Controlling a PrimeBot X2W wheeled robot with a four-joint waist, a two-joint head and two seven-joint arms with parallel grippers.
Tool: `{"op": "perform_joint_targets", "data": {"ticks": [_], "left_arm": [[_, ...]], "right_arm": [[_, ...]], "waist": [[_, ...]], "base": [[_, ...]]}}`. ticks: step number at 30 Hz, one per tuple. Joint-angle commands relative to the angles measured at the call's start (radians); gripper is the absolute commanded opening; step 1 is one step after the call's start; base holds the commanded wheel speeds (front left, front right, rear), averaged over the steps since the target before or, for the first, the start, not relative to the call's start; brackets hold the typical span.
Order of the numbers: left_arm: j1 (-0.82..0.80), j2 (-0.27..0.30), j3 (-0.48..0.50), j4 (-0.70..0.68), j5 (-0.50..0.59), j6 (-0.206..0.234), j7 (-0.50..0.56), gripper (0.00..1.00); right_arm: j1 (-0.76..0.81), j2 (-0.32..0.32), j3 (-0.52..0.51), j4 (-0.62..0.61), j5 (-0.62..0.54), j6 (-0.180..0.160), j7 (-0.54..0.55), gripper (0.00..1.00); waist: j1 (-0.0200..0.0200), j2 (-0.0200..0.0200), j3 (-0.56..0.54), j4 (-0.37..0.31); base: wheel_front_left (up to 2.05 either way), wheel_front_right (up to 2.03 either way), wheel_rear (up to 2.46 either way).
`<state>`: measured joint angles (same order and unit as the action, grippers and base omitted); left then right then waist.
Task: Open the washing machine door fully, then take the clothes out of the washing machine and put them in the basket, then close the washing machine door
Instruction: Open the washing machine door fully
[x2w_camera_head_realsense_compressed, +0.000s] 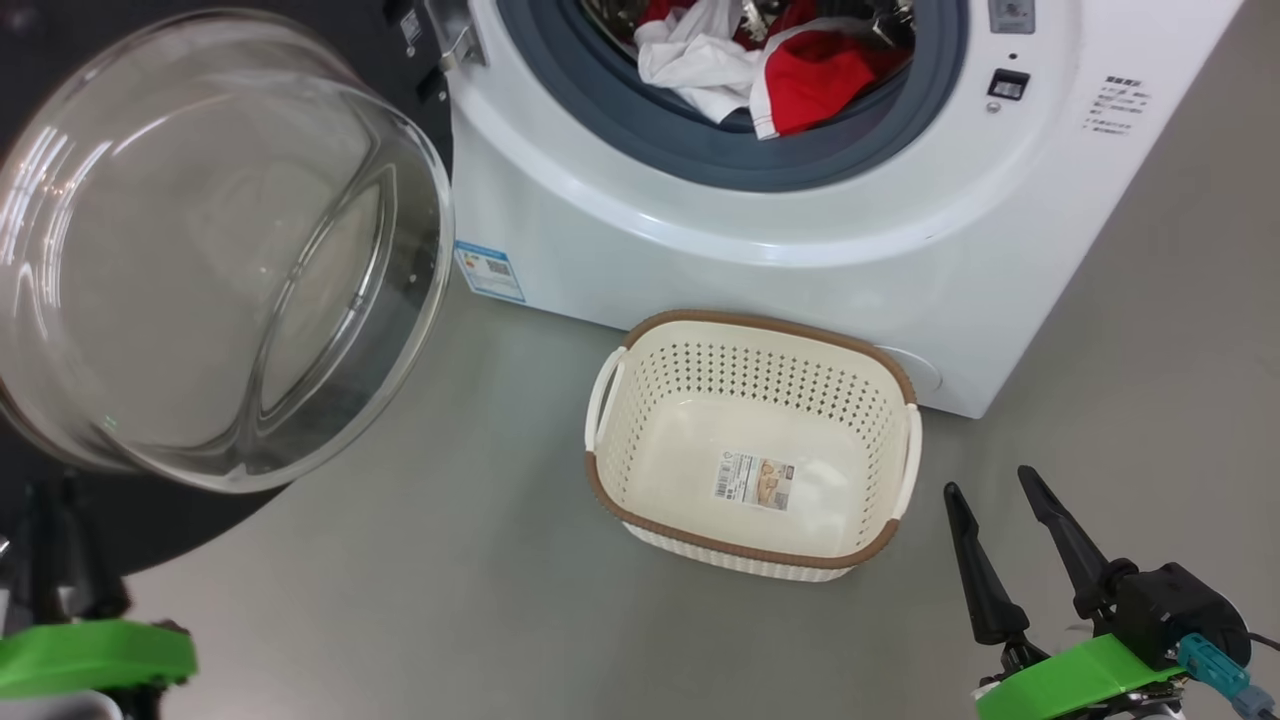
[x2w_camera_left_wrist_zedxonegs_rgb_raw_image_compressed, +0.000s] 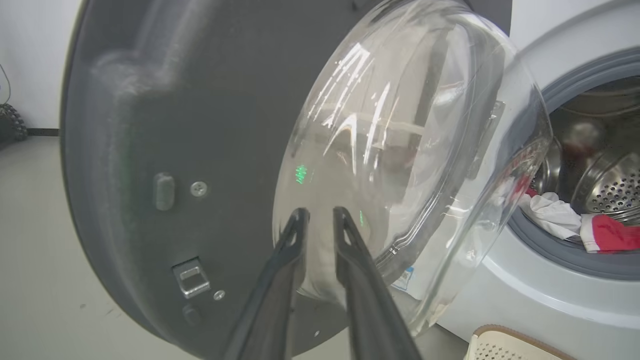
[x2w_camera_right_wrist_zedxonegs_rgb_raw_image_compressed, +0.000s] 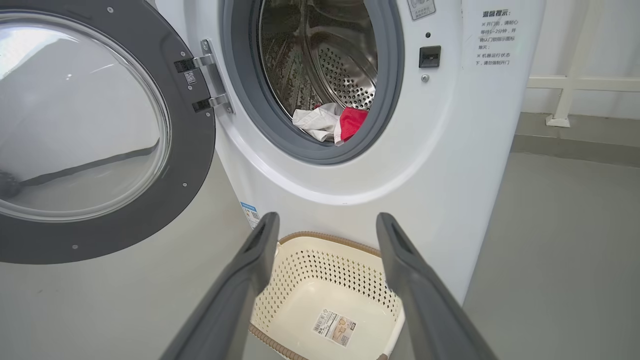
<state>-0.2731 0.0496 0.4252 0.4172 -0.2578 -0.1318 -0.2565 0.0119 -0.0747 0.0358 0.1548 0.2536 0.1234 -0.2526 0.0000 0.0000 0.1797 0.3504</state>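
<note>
we see the door (x2w_camera_head_realsense_compressed: 200, 250) swung wide, left end effector (x2w_camera_left_wrist_zedxonegs_rgb_raw_image_compressed: 320, 216) barely parted, right end effector (x2w_camera_right_wrist_zedxonegs_rgb_raw_image_compressed: 326, 225) spread wide near the basket (x2w_camera_head_realsense_compressed: 752, 334), clothes (x2w_camera_head_realsense_compressed: 805, 82) in the washer (x2w_camera_head_realsense_compressed: 800, 255)

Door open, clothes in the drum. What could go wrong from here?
The left gripper sits close to the glass bowl of the washing machine door; pulling back carelessly might knock the door partly shut.
The clothes are red and white pieces bunched at the gasket; one grab by the open right gripper may miss some.
The basket is small; a drooping garment could land on the floor.
</note>
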Motion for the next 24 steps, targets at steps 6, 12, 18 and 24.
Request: {"op": "perform_joint_targets", "data": {"ticks": [6, 12, 18, 24], "left_arm": [[0.094, 0.032, -0.072, -0.109, -0.036, 0.001, -0.005, 1.0], [0.142, 0.052, -0.161, -0.167, -0.061, 0.001, -0.005, 1.0], [0.159, 0.069, -0.235, -0.207, -0.066, 0.001, -0.005, 1.0], [0.17, 0.087, -0.309, -0.236, -0.086, 0.001, -0.005, 1.0]], "right_arm": [[-0.018, 0.004, 0.009, -0.03, 0.011, 0.007, -0.009, 1.0], [-0.014, 0.009, -0.004, -0.036, 0.011, 0.007, -0.009, 1.0], [-0.016, 0.015, -0.034, -0.045, 0.009, 0.007, -0.009, 1.0], [-0.011, 0.019, -0.054, -0.051, 0.01, 0.007, -0.009, 1.0]], "waist": [[0.0, 0.0, -0.022, -0.045], [0.0, 0.0, -0.028, -0.096], [0.0, 0.0, -0.026, -0.161], [0.0, 0.0, -0.029, -0.227]], "base": [[0.0, 0.0, 0.0], [0.0, 0.0, 0.0], [0.0, 0.0, 0.0], [0.0, 0.0, 0.0]]}}
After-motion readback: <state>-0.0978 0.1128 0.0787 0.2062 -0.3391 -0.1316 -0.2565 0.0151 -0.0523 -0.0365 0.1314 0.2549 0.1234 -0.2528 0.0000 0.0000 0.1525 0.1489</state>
